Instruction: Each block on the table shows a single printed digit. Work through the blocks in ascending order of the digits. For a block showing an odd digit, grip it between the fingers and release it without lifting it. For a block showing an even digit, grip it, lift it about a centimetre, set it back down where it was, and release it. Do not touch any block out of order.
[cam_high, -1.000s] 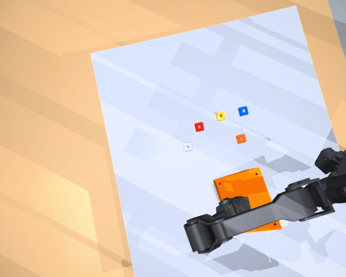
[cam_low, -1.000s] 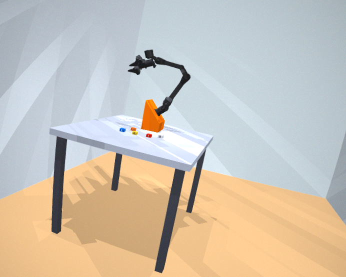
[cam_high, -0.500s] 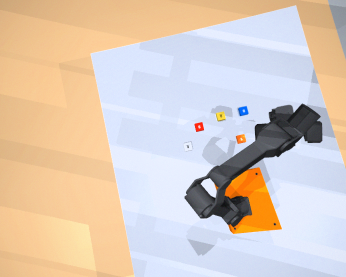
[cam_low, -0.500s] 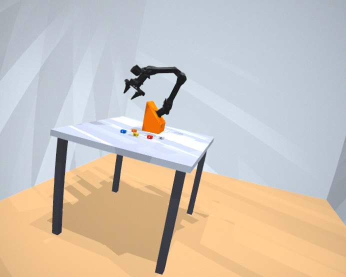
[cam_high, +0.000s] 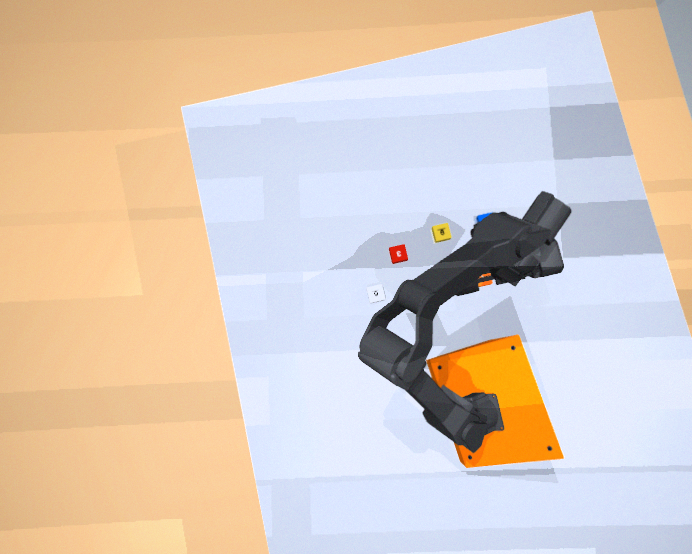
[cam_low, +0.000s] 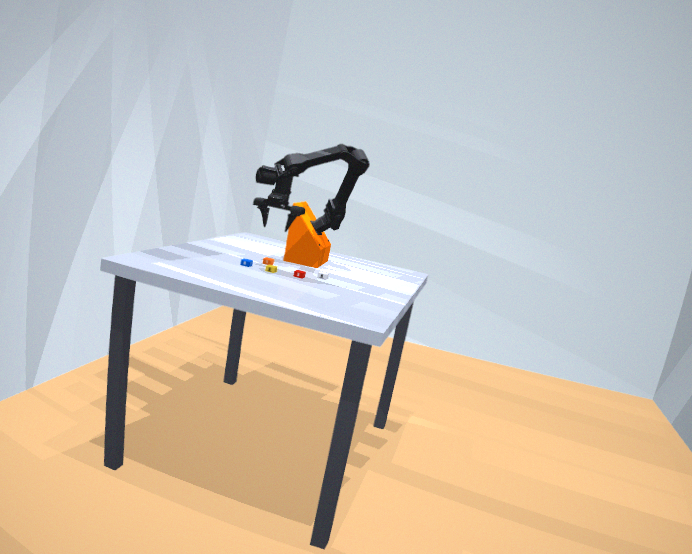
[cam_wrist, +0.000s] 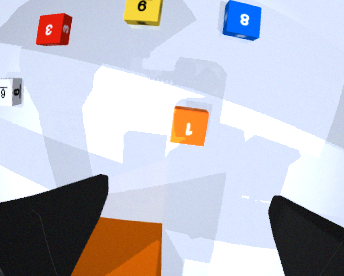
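Square the spread, empty gripper (cam_low: 276, 227) (cam_wrist: 192, 197) over the orange "1" block (cam_high: 487, 282) (cam_low: 268, 261) (cam_wrist: 189, 126) (odd, so no lifting), then lower straight and squeeze gently.

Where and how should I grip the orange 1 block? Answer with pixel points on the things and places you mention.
Come straight down from above and close on two opposite upright sides of the orange block (cam_high: 485, 280) (cam_low: 268, 261) (cam_wrist: 189, 126). It is a small box lying flat, digit up, with space around it. The open gripper (cam_low: 275, 226) (cam_wrist: 192, 197) probably needs a slight turn to square up.
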